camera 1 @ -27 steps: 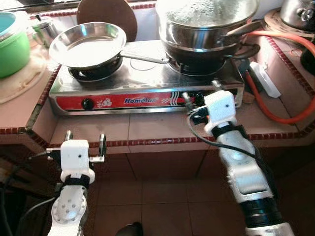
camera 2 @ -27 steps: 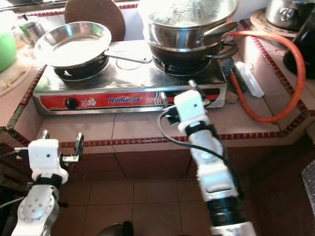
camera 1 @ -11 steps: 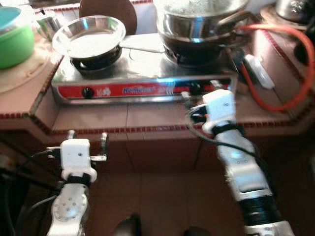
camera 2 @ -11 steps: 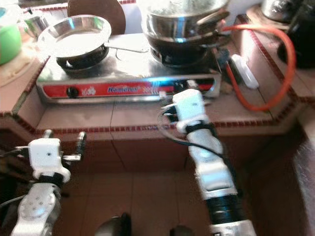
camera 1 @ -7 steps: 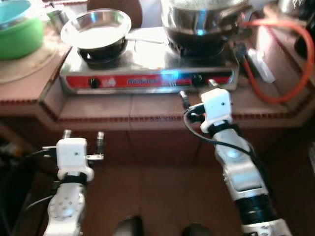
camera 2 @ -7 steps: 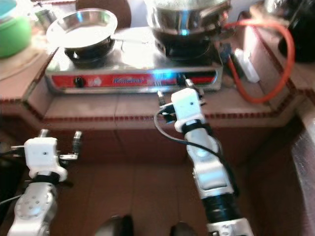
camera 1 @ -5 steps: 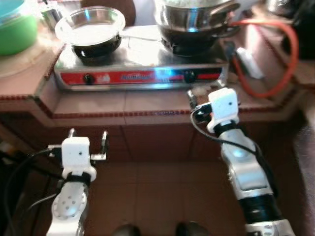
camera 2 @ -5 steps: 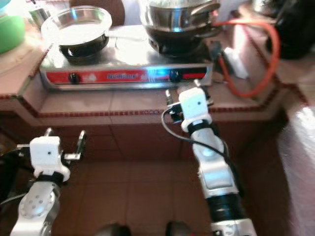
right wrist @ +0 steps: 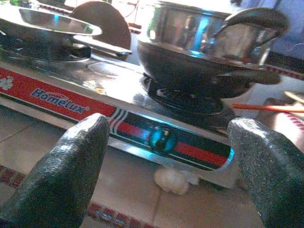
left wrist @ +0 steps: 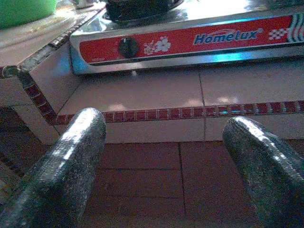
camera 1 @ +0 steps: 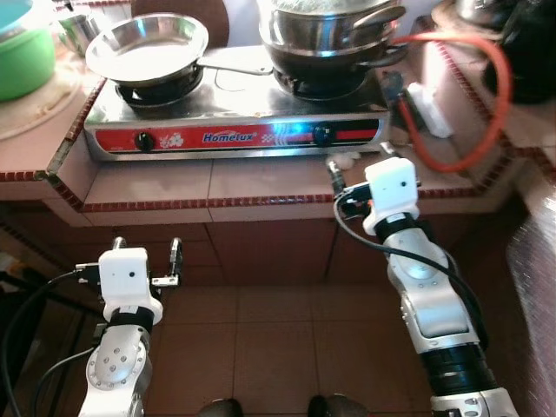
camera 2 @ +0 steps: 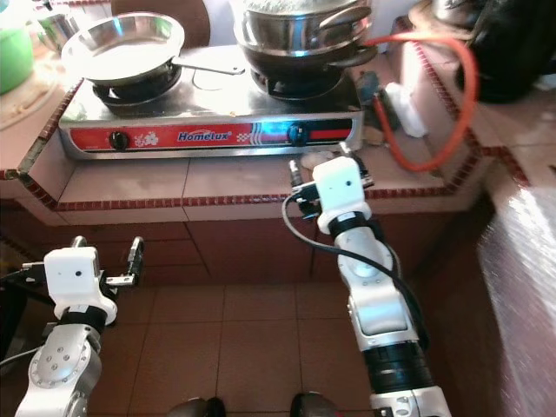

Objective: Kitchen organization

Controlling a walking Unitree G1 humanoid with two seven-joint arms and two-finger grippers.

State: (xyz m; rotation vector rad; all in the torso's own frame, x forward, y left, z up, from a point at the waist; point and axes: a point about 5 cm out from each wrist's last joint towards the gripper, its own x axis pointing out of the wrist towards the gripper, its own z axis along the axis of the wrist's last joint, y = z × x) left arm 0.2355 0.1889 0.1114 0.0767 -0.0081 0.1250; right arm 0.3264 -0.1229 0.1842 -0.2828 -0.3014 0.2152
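1. So far nothing looks tidied: the frying pan (camera 1: 146, 48) and the big pot (camera 1: 328, 36) both sit on the stove (camera 1: 234, 109) burners
2. Right gripper (camera 1: 359, 167) hovers over the counter (camera 1: 217, 187) edge just before the stove's right knob (right wrist: 162, 138), fingers spread and empty, near a small white lump (right wrist: 172, 179)
3. Left gripper (camera 1: 145, 252) hangs in front of the counter, also spread and empty
4. Every grasp and placement seems left to do

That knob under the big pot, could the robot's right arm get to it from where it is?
Probably yes. The right gripper hangs open above the counter's front edge, facing the right knob; only bare tile and a small white lump lie between.
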